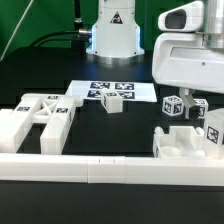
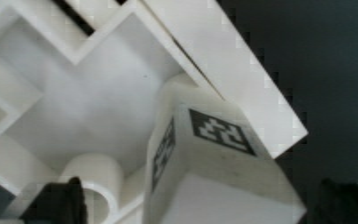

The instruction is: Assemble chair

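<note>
Chair's slotted panel (image 1: 40, 115) lies by the tabletop's (image 1: 130, 125) edge on the exterior view's left; we see two tagged cubes (image 1: 175, 105) near the opposite edge, and the claw (image 2: 202, 198) stands spread wide, released, gripping nothing.

Flat matte black worktop (image 1: 120, 130) under soft, even light. A thin flat white marker board (image 1: 112, 87) lies on it toward the rear centre. A long plain white border rail (image 1: 110, 168) runs along the near edge. Behind is a green backdrop (image 1: 40, 20), crossed by a thin white line (image 1: 30, 45) whose identity is unclear.
</note>
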Controlling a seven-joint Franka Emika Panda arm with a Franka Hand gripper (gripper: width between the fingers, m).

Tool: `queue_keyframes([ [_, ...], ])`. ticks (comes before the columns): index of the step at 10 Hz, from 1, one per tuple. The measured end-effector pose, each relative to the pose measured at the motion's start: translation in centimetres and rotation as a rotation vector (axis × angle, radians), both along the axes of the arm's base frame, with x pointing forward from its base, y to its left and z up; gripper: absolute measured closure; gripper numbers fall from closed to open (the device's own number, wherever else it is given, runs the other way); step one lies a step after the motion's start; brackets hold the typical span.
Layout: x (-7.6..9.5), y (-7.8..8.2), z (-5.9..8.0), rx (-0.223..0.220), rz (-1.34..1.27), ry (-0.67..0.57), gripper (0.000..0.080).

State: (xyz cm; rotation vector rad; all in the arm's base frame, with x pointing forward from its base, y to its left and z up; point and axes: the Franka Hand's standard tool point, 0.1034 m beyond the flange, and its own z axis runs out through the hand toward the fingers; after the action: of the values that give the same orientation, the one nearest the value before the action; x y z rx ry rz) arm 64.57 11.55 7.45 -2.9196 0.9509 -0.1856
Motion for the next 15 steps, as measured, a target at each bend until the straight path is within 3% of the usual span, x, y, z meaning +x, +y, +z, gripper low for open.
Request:
queue_keyframes([
  [1,0.0,0.0,0.0,-0.012,0.077,-0.001,0.0151],
  [2,-0.5,0.3,0.1,-0.066,0.246,0.046,0.0151],
  [4,-0.5,-0.1,-0.2,-0.093,0.472,0.054,0.0151],
  [10,-0.1,-0.7,0.0,-0.123,0.777,0.051,0.0151],
  [12,0.0,-0.6,0.1,-0.119,0.733,0.048,0.0410],
  [13,0.0,-0.6,0.1,-0.119,0.733,0.048,0.0410],
  [14,0.0,-0.6,0.1,-0.114,0.696,0.048,0.0514],
  [15,0.0,-0.6,0.1,-0.104,0.603,0.049,0.0514],
])
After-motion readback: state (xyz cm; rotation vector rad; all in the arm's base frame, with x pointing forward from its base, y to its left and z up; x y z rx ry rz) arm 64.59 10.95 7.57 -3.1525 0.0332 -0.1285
